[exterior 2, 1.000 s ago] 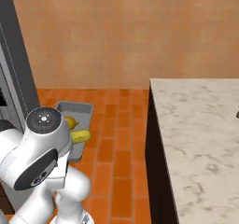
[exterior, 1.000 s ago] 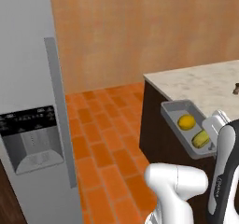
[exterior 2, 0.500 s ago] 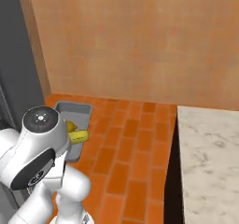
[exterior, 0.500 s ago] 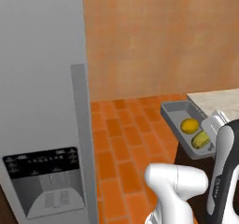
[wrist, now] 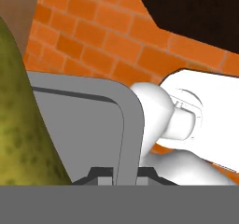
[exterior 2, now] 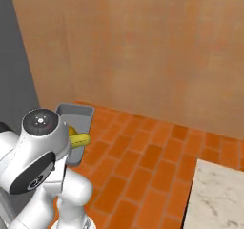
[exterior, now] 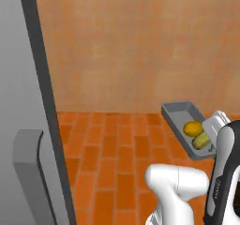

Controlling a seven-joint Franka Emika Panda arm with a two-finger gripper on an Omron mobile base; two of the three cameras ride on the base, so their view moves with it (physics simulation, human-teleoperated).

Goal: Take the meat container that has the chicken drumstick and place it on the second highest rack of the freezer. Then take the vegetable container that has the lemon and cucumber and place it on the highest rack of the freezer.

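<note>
The grey vegetable container (exterior: 179,113) hangs over the brick floor, held off the arm's right side. In it lie the lemon (exterior: 192,128) and the yellow-green cucumber (exterior: 202,140). From the right base view the same container (exterior 2: 77,113) sits behind the arm's round joint, with the cucumber (exterior 2: 79,140) poking out. In the hand view my gripper (wrist: 123,175) is shut on the container's rim (wrist: 129,120), and the cucumber (wrist: 21,125) looms at the left. The meat container and the freezer racks are out of view.
The tall grey fridge door (exterior: 18,88) with its handle (exterior: 28,172) stands close on the left. Its dark side (exterior 2: 16,75) fills the left edge. A marble counter corner (exterior 2: 214,194) lies at the lower right. Orange brick floor (exterior: 112,144) and a tan wall lie ahead.
The whole picture has shifted as the base turns: the fridge has come closer and the counter has slid away. The container stays in my shut gripper.
</note>
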